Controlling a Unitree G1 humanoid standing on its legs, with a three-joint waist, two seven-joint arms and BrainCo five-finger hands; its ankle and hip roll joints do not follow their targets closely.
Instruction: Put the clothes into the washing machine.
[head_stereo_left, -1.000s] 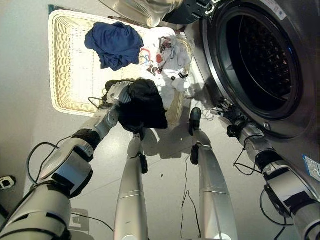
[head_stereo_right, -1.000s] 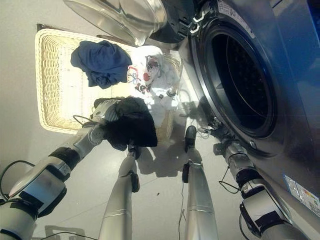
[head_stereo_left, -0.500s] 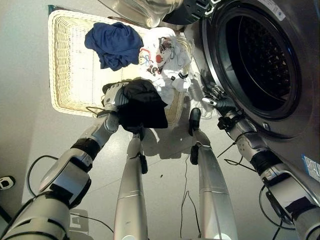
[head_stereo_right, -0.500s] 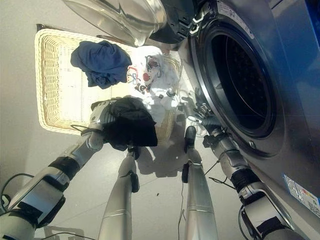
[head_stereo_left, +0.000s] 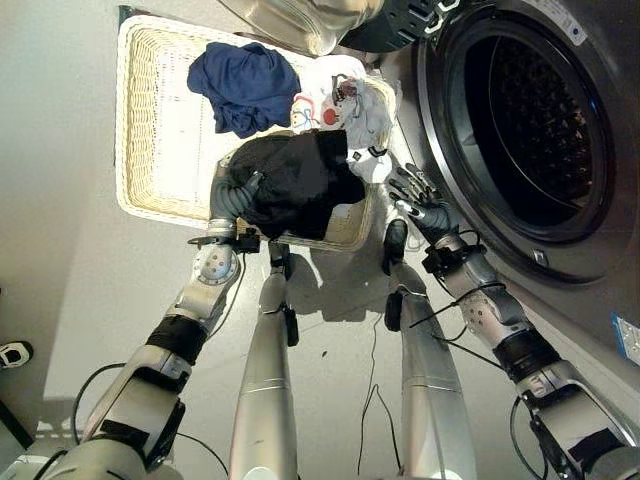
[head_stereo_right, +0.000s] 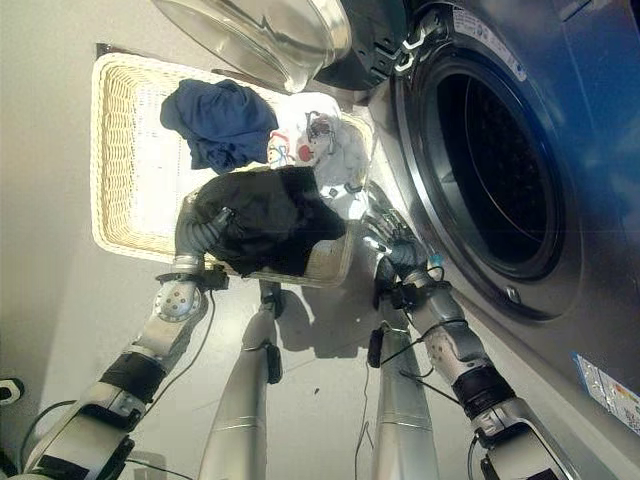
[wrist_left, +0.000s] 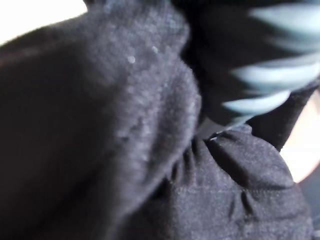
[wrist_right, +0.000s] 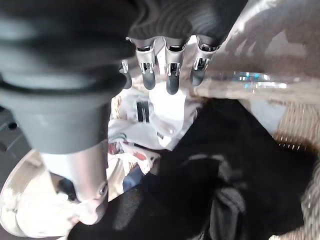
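Nothing looks loaded yet — the left hand (head_stereo_left: 232, 192) is curled round the black garment (head_stereo_left: 300, 180) over the wicker basket (head_stereo_left: 150, 110), the right hand (head_stereo_left: 418, 195) spread empty at its three o'clock, washing machine (head_stereo_left: 520, 120) drum gaping — blue (head_stereo_left: 245, 85) and white (head_stereo_left: 345, 100) clothes left.

head eyes look down together; wrist cameras sit close on black cloth (wrist_left: 150, 150)

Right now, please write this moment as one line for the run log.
left robot hand: shut on black garment over basket | right robot hand: open, beside it | washing machine: door open
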